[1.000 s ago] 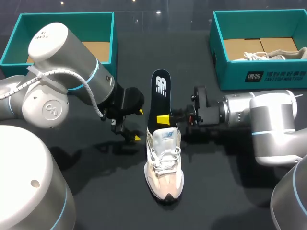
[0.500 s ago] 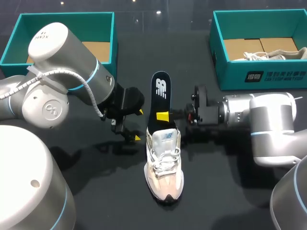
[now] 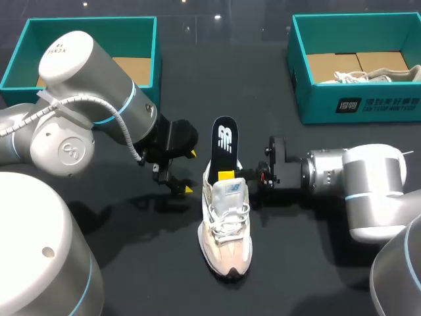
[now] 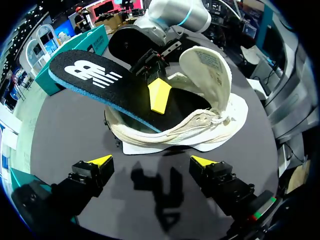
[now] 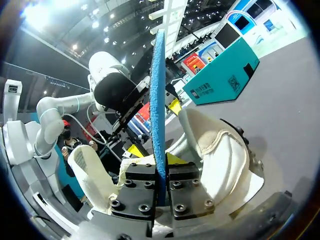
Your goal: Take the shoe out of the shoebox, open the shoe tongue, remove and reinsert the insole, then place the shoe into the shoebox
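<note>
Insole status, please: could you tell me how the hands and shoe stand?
Right hand shut on insole, one end inside shoe. Left hand open, beside shoe, touching nothing. Tongue folded back, opening unblocked.

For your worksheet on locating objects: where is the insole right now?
In the head view, mid-table: the insole, pinched by the right claw, slants into the shoe.

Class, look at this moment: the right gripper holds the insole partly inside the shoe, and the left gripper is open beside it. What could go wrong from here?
1. The left gripper is open and apart from the shoe, so nothing steadies it. A push from the right gripper might slide or tip it.
2. Most of the insole sticks out, tilted above the heel. Its hidden front end could fold or jam under the raised tongue.
</note>
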### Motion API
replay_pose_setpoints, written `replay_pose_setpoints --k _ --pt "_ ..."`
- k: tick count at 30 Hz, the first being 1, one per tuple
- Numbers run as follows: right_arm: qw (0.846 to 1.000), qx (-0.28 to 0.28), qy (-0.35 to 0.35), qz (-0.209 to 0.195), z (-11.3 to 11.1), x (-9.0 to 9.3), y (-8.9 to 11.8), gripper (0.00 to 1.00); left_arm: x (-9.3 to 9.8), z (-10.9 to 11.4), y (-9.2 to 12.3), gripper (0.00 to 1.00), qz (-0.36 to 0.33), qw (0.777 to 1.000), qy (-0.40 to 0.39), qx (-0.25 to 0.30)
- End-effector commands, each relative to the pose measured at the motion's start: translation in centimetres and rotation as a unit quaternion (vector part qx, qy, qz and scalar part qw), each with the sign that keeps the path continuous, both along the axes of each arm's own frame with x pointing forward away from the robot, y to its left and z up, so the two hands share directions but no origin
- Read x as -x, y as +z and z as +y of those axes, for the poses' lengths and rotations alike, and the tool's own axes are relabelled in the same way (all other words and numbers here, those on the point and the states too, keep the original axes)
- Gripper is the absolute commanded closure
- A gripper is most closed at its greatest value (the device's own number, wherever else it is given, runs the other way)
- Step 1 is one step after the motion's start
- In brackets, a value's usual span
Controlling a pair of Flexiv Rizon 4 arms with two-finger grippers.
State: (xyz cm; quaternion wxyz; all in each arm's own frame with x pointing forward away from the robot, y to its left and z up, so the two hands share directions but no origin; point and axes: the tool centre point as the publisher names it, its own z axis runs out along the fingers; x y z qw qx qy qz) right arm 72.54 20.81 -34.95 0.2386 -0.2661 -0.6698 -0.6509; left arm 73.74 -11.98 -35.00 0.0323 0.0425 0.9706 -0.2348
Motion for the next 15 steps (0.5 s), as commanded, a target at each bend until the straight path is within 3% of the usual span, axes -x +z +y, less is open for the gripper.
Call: replay_pose_setpoints --k 1,10,11,14,15 --pt "1.000 -0.001 -0.008 0.007 0.2 1.3 -1.0 1.00 0.1 0.0 -0.1 0.00 -0.001 1.000 0.000 0.000" --pt "1.000 0.005 -0.002 -0.006 0.9 1.7 -0.1 1.00 0.1 0.0 -0.1 0.00 -0.001 1.000 0.000 0.000" --pt "1.000 0.006 0.001 -0.010 1.0 1.6 0.1 0.97 0.1 0.0 -0.1 0.00 -0.001 1.000 0.000 0.000" --pt "1.000 0.010 0.010 -0.020 1.2 1.3 0.9 0.71 0.1 0.0 -0.1 0.00 -0.001 1.000 0.000 0.000" --pt "1.000 0.012 0.013 -0.024 1.3 1.2 1.1 0.69 0.1 0.0 -0.1 0.00 -0.001 1.000 0.000 0.000"
